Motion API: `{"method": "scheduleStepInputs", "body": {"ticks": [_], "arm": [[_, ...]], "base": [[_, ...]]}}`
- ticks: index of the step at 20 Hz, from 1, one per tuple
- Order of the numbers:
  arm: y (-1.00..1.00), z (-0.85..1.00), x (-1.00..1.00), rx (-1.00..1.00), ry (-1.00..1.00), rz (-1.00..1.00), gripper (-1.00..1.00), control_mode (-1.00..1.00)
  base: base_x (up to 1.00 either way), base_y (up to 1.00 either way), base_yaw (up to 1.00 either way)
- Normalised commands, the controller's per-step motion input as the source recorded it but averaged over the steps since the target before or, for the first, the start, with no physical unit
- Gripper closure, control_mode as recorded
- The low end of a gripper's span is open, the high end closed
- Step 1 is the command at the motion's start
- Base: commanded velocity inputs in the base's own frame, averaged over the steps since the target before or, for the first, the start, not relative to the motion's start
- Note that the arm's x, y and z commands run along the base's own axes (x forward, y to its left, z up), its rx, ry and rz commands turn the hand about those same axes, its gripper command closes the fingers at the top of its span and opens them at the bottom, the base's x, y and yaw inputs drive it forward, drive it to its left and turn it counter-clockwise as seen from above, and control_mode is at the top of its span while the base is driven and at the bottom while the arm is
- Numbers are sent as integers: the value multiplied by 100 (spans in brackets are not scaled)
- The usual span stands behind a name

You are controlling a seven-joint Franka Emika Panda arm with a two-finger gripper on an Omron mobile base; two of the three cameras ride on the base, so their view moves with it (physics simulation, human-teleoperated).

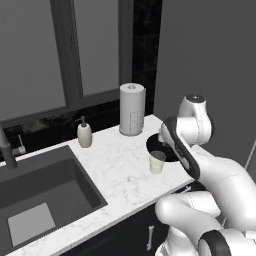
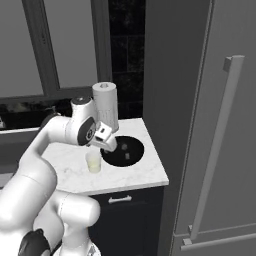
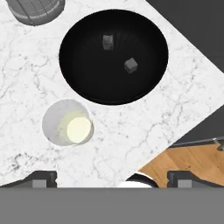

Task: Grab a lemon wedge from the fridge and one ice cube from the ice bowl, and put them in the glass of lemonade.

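Black and shallow, the ice bowl (image 3: 113, 57) holds two small cubes just beside the glass of lemonade (image 3: 68, 122), and the gripper (image 3: 111, 177), wide open and empty above them, could nudge the glass descending.

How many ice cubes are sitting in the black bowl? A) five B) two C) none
B, the hand view looks down into the ice bowl and shows one ice cube near its far side and a second ice cube closer to the middle.
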Motion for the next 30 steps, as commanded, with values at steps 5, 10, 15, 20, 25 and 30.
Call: {"method": "scheduleStepInputs", "body": {"ticks": [5,10,15,20,25,30], "arm": [[-43,0,2,17,4,0,-100,-100],[3,-9,46,-1,15,-3,-100,-100],[2,-18,50,-9,15,-5,-100,-100],[0,-23,48,-4,5,-5,-100,-100],[0,-34,41,-1,0,-3,-100,-100],[-8,-34,32,0,0,0,-100,-100]], "base": [[0,0,0],[0,0,0],[0,0,0],[0,0,0],[0,0,0],[0,0,0]]}}
